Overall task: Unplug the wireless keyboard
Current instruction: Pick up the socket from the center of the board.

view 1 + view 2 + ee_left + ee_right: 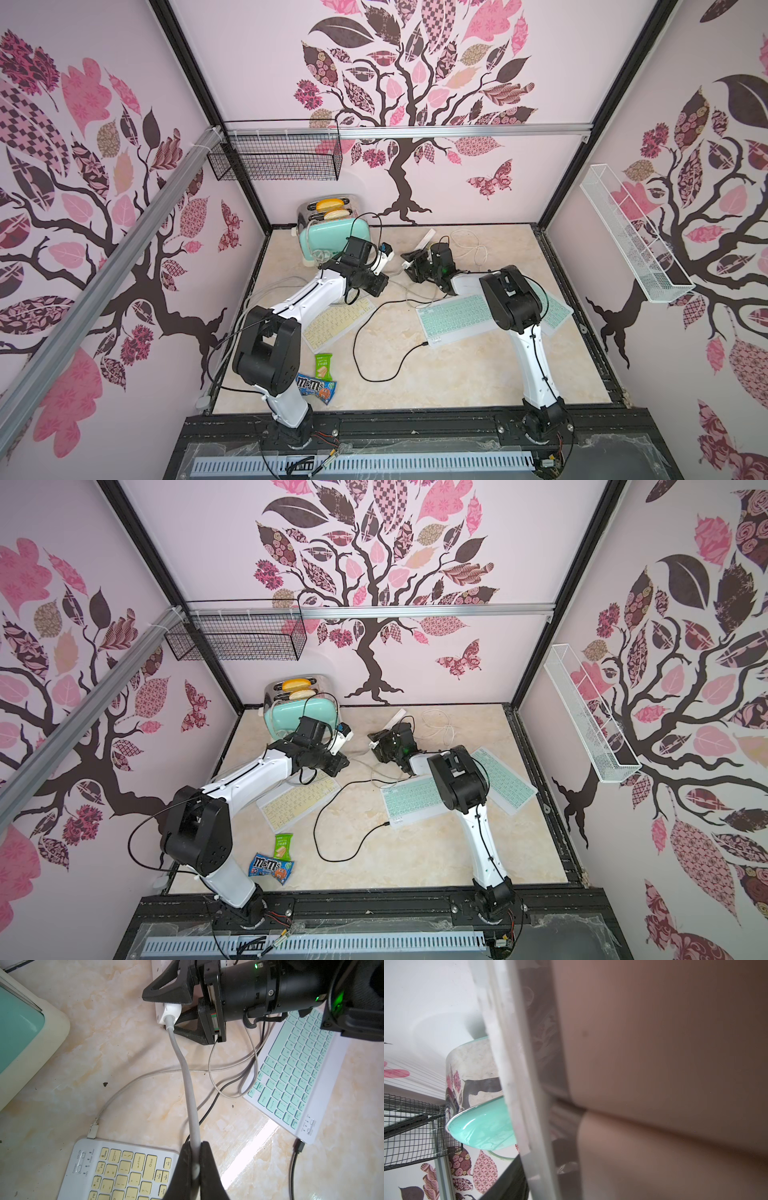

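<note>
left gripper [195, 1147] clamped on a thick white cable [187, 1076], yellow-keyed white wireless keyboard [116, 1169] near it — our right gripper [164, 1013] straddles the white plug [172, 1008]; whether it pinches we cannot tell.

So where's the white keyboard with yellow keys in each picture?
Both top views: the white keyboard with yellow keys, left of centre.
Left wrist: its corner, nearest the camera.
Right wrist: not in it.
Shared landmark: the mint-green toaster, in all four.
</note>
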You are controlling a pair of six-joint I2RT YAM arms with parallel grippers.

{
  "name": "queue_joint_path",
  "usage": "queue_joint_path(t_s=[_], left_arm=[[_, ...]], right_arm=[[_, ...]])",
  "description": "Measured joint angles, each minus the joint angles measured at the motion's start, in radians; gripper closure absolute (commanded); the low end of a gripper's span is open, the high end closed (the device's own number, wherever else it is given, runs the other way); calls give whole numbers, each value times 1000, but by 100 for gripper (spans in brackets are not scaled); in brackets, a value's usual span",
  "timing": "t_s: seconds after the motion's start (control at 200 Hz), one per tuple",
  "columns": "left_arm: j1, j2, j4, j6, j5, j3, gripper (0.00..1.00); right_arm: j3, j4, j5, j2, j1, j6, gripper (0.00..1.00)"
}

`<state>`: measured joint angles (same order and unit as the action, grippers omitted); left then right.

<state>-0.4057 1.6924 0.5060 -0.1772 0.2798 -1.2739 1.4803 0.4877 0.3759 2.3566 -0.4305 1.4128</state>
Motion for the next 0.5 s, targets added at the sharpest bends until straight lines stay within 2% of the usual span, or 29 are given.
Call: queue_joint_path(t_s=[0.17,0.335,0.5], left_arm=[[0,-2,0,8,7,1,100],[0,-3,-3,17,7,6,100],[0,-3,2,26,6,20,81]], right_arm=[[-5,73,-8,13,-3,-9,63],[-13,89,-13,10,0,-28,78],[-24,27,-13,-16,0,-77,90]])
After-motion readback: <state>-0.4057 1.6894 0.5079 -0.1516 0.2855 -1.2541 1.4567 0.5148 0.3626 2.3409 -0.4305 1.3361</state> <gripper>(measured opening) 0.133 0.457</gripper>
